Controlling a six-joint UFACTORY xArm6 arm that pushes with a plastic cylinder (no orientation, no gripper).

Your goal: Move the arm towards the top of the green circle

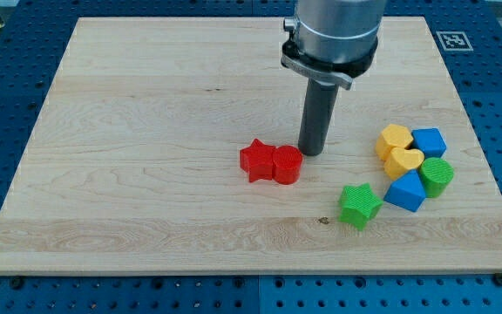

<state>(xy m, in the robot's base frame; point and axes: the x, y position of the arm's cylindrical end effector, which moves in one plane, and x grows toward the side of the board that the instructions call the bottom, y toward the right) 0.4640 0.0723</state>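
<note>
The green circle (pixel 437 175) lies at the right end of a cluster of blocks near the board's right edge. My tip (pixel 311 153) rests on the board well to the circle's left, just up and right of the red circle (pixel 288 164). A red star (pixel 256 160) touches the red circle's left side. The arm's grey body (pixel 334 30) hangs above the rod.
A yellow hexagon (pixel 394 140), a yellow heart (pixel 403 162), a blue cube (pixel 429 141) and a blue triangle (pixel 406 191) crowd the green circle's left and top. A green star (pixel 359 205) lies lower left of them. The wooden board (pixel 146 131) sits on a blue pegboard.
</note>
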